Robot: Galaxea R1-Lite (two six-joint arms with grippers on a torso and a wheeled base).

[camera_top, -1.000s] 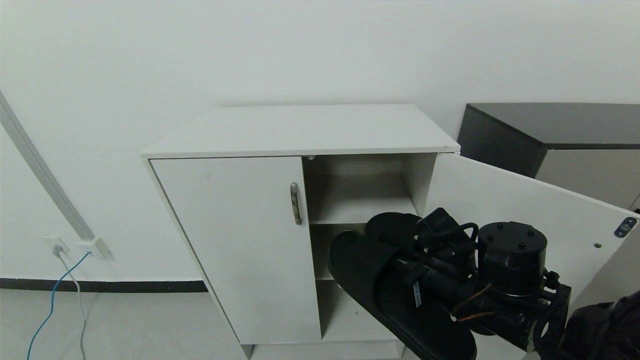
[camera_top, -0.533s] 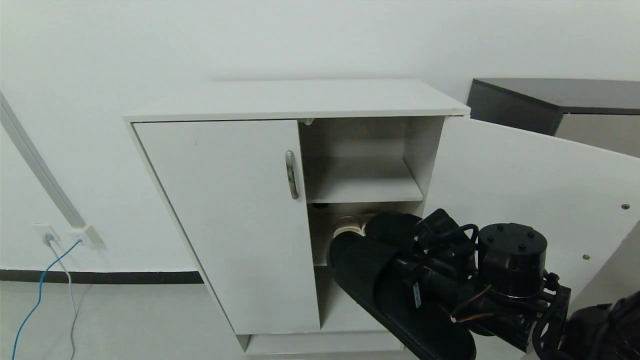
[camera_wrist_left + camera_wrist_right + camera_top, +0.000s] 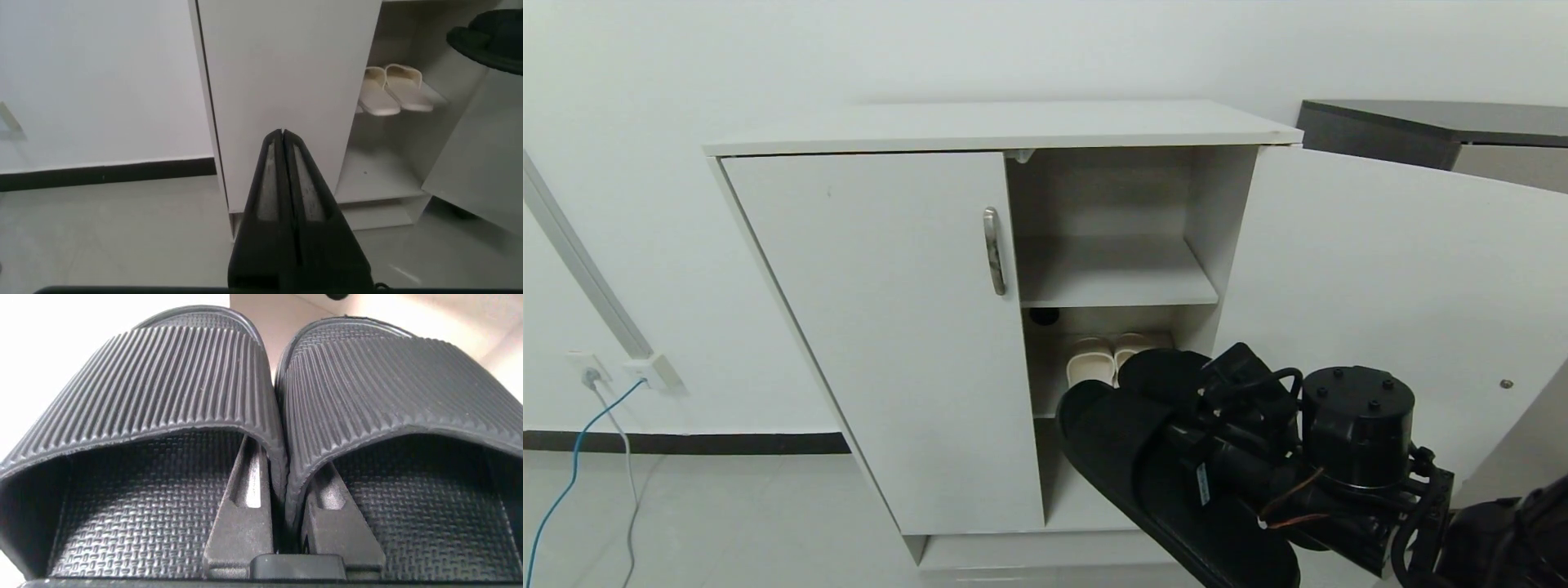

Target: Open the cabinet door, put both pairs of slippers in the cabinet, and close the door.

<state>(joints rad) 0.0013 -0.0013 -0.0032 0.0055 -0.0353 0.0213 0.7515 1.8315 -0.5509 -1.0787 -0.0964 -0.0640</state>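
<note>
White cabinet point(image 3: 996, 126) seen against wall; left door point(image 3: 874, 327) shut, with a metal handle point(image 3: 992, 251) at its 3 o'clock edge. Right door point(image 3: 1380, 278) swung wide open toward 3 o'clock. Beige slippers point(image 3: 1111, 355) set side by side on the middle shelf, toes pointing in. Top shelf point(image 3: 1115, 273) bare. Black slippers point(image 3: 1143, 457) held in front of the open compartment, at 5 o'clock in the head view, just below the beige pair there, not yet inside. Right gripper point(image 3: 286, 490) is clamped on the black slippers: one finger inside each, the touching inner walls pinched between. Left gripper point(image 3: 282, 143) kept low before the left door, its fingers pressed together, nothing held. Wall socket point(image 3: 654, 371) with cables noted at 8 o'clock, dark cupboard point(image 3: 1437, 122) at 2 o'clock.
</note>
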